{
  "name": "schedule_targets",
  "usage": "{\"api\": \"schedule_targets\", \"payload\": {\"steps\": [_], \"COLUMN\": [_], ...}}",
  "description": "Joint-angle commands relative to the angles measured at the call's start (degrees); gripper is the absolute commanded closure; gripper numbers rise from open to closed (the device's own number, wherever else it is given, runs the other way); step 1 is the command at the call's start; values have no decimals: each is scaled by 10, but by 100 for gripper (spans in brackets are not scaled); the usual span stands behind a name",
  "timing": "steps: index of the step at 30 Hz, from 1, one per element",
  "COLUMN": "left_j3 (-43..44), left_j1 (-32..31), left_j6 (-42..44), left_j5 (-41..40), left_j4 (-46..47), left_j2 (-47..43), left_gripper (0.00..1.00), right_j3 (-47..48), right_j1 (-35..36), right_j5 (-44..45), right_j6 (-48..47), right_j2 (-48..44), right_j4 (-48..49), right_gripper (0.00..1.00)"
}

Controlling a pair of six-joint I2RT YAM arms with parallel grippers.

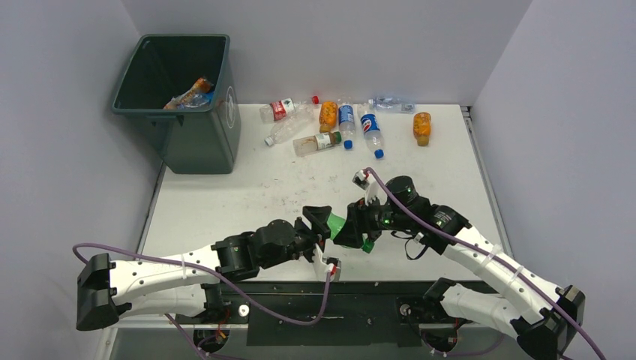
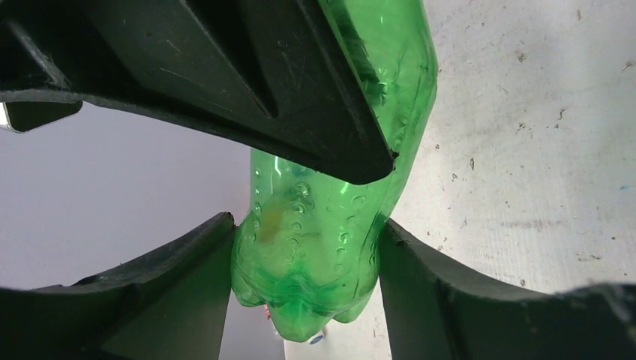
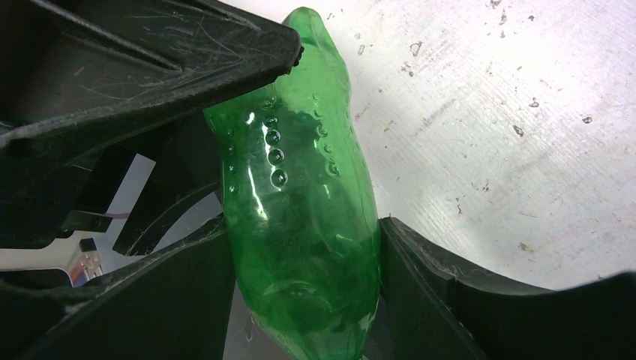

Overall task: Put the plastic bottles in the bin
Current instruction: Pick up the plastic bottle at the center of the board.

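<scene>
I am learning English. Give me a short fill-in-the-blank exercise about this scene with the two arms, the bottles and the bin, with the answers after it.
1. The left gripper and the right gripper both grip one ___ bottle.
2. The bin stands to the ___ of the bottles lying on the table.
3. Inside the bin there are already some ___.
Answers: green; left; bottles.

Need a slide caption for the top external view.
Left gripper and right gripper both clamp one green bottle over the table; more bottles line the far edge beside the bin.
</scene>
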Motion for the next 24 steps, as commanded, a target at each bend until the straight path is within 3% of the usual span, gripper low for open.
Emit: {"api": "schedule_targets", "payload": {"steps": [1, 2, 4, 5, 6, 12, 19, 24], "left_j3": [25, 27, 29, 30, 29, 28, 63, 42], "left_j1": [-4, -4, -4, -4, -4, -4, 6, 16], "left_j6": [-29, -38, -63, -81, -99, -239, -454, -597], "left_j5": [19, 20, 19, 19, 21, 60, -21, -4], "left_j4": [13, 3, -8, -6, -4, -4, 3, 101], "left_j2": [0, -1, -5, -7, -9, -30, -47, -88], "left_gripper": [67, 67, 70, 71, 73, 78, 81, 83], "right_j3": [48, 52, 60, 64, 68, 83, 35, -11], "right_j1": [13, 13, 14, 14, 14, 14, 13, 13], "right_j5": [-10, -10, 0, 8, 15, 111, 299, 338], "right_j6": [-1, 0, 5, 7, 11, 49, 41, -2], "right_j2": [-4, -8, -21, -29, -36, -104, -236, -302], "right_j4": [38, 42, 55, 62, 72, 170, 273, 268], "right_gripper": [66, 35, 8, 2, 9, 10, 10, 10]}}
